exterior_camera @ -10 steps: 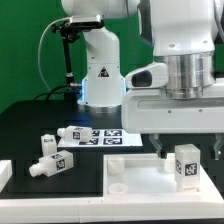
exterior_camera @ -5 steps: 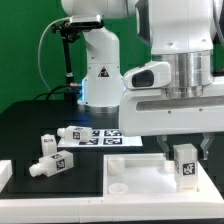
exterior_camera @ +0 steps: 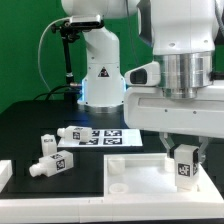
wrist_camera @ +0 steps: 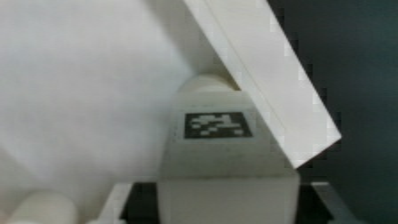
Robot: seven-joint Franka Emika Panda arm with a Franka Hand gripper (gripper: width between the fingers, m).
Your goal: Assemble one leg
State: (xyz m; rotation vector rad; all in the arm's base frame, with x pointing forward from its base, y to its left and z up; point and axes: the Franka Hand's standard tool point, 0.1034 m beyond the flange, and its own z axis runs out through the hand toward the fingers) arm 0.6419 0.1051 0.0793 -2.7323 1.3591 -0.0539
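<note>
My gripper (exterior_camera: 185,157) is shut on a leg (exterior_camera: 185,166), a short white post with a black-and-white tag. I hold it upright at the right end of the large flat white rimmed panel (exterior_camera: 140,172). In the wrist view the leg (wrist_camera: 222,160) runs straight out between my fingers (wrist_camera: 143,203) and its far end meets the panel near the rim (wrist_camera: 267,70). Whether the stub end sits in a hole is hidden. Three more legs (exterior_camera: 50,164) (exterior_camera: 47,145) (exterior_camera: 72,133) lie on the black table at the exterior view's left.
The marker board (exterior_camera: 112,137) lies behind the panel, in front of the arm's base (exterior_camera: 100,85). A round boss (exterior_camera: 118,185) stands on the panel's near left. Another white part (exterior_camera: 4,175) shows at the left edge.
My hand has turned a little about its upright axis with the leg in it. The leg stays at the same spot on the panel.
</note>
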